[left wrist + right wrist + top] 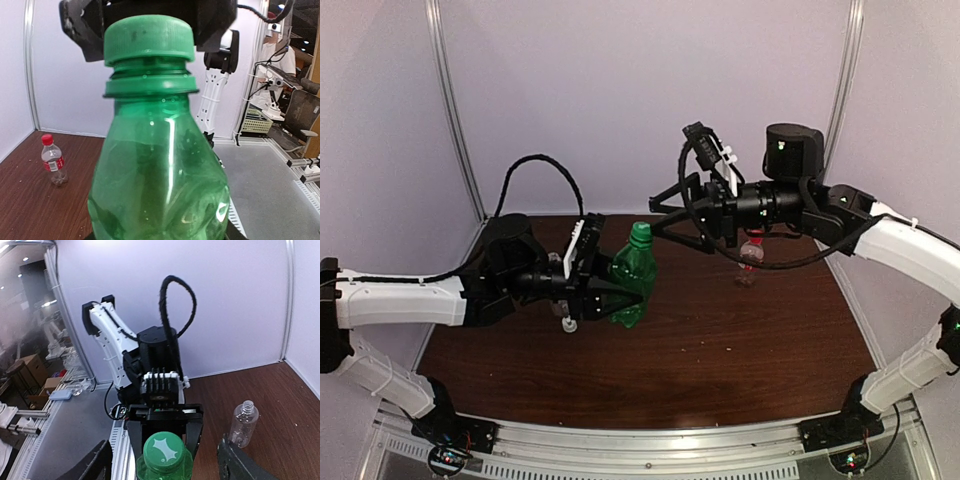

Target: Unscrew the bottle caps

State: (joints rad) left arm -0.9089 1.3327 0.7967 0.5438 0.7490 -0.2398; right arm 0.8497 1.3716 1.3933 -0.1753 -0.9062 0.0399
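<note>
My left gripper [623, 293] is shut on the body of the dark green bottle [635, 265], holding it tilted above the table. The bottle fills the left wrist view, and its green cap [148, 40] sits on the neck. My right gripper [167, 467] is open, one finger on either side of the green cap [165, 452] with a gap on both sides. A clear bottle [245, 422] stands upright with no cap on it. The small red-capped bottle [52, 165] stands on the table, partly behind the right arm [748, 268].
A small white piece [569, 323] lies on the brown table [720, 350] just below the left gripper; I cannot tell what it is. Purple walls close the back and sides. A metal rail [650, 445] runs along the near edge.
</note>
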